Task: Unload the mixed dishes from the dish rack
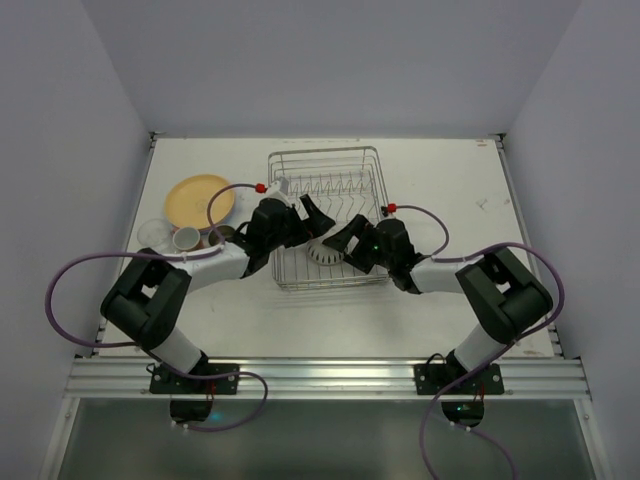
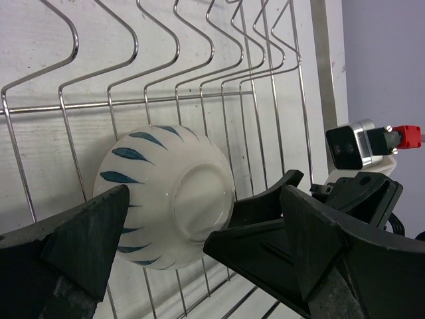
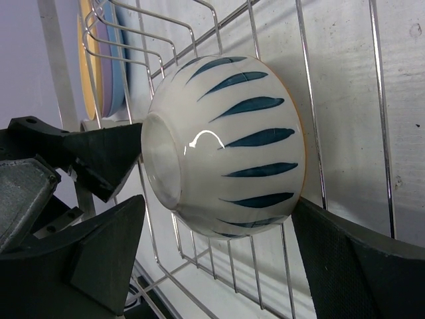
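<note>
A white bowl (image 1: 325, 254) with blue strokes lies upside down in the near part of the silver wire dish rack (image 1: 325, 160). My left gripper (image 1: 303, 222) is open just left of the bowl, and my right gripper (image 1: 347, 240) is open just right of it. In the left wrist view the bowl (image 2: 166, 193) sits between my open left gripper (image 2: 204, 203), with a right-arm finger (image 2: 265, 199) crossing in front. In the right wrist view my open right gripper (image 3: 219, 212) straddles the bowl (image 3: 226, 146), its right finger (image 3: 358, 259) at the rim.
A stack of plates with the yellow-orange one (image 1: 198, 200) on top lies on the table left of the rack, and its edges show in the right wrist view (image 3: 109, 60). A clear glass (image 1: 152, 233) and a cup (image 1: 186, 238) stand near it. The rack's upright prongs (image 2: 199, 60) rise behind the bowl.
</note>
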You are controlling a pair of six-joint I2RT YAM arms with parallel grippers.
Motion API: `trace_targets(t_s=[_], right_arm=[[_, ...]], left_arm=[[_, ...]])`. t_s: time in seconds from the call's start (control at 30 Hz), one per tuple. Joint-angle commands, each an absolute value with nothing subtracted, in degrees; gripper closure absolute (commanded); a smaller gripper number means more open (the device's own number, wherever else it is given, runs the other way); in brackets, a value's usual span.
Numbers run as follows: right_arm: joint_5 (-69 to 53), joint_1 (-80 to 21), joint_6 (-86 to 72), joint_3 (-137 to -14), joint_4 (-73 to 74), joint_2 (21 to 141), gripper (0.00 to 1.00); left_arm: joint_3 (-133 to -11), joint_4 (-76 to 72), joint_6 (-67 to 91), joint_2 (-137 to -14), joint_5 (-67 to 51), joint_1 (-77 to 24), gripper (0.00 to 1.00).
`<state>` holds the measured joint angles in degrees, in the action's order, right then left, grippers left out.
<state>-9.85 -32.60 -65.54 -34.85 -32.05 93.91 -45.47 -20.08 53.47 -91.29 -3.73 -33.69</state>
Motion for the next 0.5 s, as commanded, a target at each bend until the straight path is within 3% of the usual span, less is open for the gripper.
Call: trace_targets(t_s=[0.0,0.47], right_arm=[[-8.26,-32.26,-69.08,-34.63,-32.34,95.53,0.09],[-5.54,-32.26,-71.37,-35.77,-35.68,99.14,0.11]], left_arm=[[-47.55,-22.41,54.23,-91.85,-4.83,-34.10,0.00],[-47.90,-21.71,53.79,-92.64,-4.66,-34.98,0.00]])
